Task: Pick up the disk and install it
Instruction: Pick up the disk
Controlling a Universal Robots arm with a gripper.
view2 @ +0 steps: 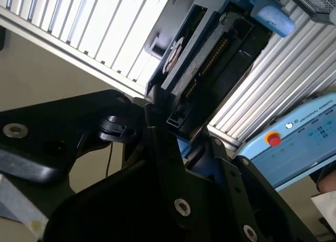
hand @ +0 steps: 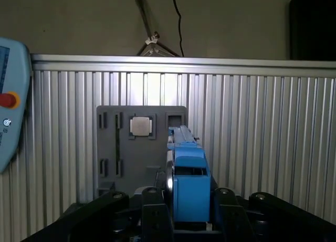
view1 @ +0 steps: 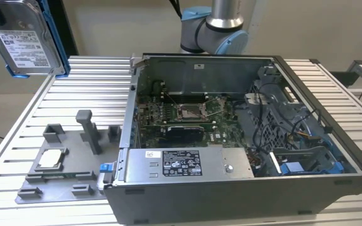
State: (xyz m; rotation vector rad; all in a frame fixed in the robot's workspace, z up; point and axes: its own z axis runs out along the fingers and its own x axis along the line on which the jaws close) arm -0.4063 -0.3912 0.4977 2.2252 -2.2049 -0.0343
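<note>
The disk [view1: 24, 37], silver-grey with a white label and a bright blue frame, hangs high in the air at the exterior view's far left, above the table's back corner. In both wrist views my gripper [hand: 189, 205] is shut on it. The blue frame [hand: 189, 174] stands edge-on between the black fingers [hand: 151, 202]. The disk [view2: 210, 48] sticks out past the gripper [view2: 181, 142], with its connector edge showing. The open computer case [view1: 332, 188] lies well off toward the exterior view's right.
A grey fixture plate [view1: 74, 176] with upright posts and a small square chip [view1: 49, 157] lies on the ribbed table beside the case. The plate [hand: 113, 147] sits directly beneath the gripper. Inside the case are a motherboard [view1: 187, 113], a grey box [view1: 181, 162] and a blue-trimmed bay [view1: 307, 167]. A teach pendant [view2: 294, 142] lies nearby.
</note>
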